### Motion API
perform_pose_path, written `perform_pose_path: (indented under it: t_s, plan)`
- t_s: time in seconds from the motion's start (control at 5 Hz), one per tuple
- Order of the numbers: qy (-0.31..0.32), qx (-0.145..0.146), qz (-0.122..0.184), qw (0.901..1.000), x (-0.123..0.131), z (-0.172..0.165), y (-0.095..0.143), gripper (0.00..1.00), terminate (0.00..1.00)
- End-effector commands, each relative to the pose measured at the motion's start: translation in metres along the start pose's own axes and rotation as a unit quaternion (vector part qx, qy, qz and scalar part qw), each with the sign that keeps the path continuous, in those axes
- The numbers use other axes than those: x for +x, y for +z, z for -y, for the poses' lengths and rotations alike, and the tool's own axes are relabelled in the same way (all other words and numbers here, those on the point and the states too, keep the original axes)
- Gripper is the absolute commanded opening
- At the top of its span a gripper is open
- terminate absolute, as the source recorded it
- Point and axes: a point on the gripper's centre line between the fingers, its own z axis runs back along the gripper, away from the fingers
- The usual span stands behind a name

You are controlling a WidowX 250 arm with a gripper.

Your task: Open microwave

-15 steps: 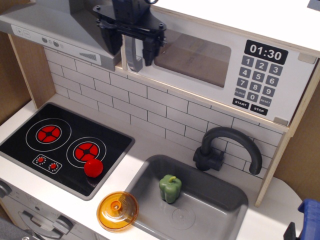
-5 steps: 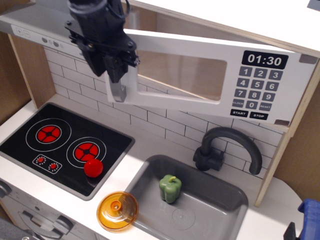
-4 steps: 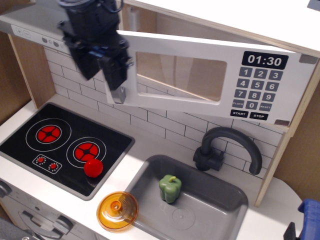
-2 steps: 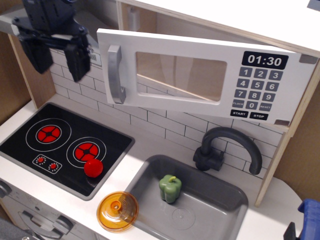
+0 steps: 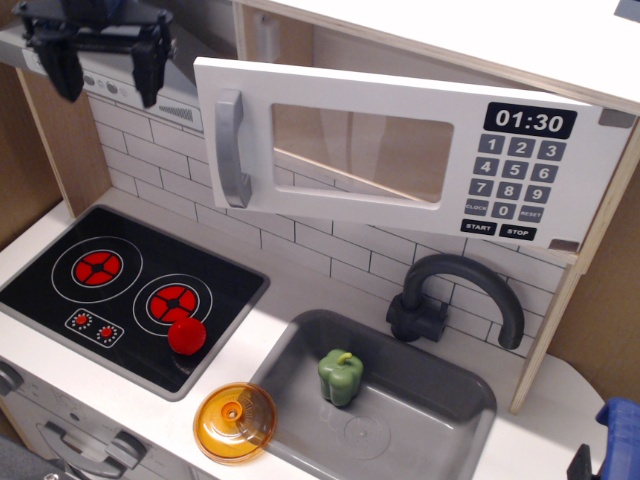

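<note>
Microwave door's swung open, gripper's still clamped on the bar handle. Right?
Not quite. The microwave door is swung open, but the gripper is not on the bar handle. In the observation.image view it hangs open up at the top left, apart from the handle, in front of the range hood.

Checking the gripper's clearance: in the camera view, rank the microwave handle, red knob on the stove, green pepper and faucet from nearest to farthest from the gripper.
Measured from the gripper, top left:
1. microwave handle, just to its right on the open door.
2. red knob, below on the stove.
3. green pepper, in the sink.
4. faucet, far right.
</note>
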Motion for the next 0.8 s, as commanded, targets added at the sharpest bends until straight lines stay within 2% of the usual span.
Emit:
perform_pose_path:
  t_s: [0.0,0.2,0.4,0.6]
  plan:
    - [-0.091,-0.034,0.060,0.9935,0.001,0.051,0.021,1.00,0.00]
    - [-0.151,-0.088,0.070,0.9821,-0.021,0.078,0.021,1.00,0.00]
    - [-0.228,-0.093,0.067,0.9669,-0.065,0.100,0.022,1.00,0.00]
    - [-0.242,-0.117,0.049,0.9620,-0.102,0.120,0.023,1.00,0.00]
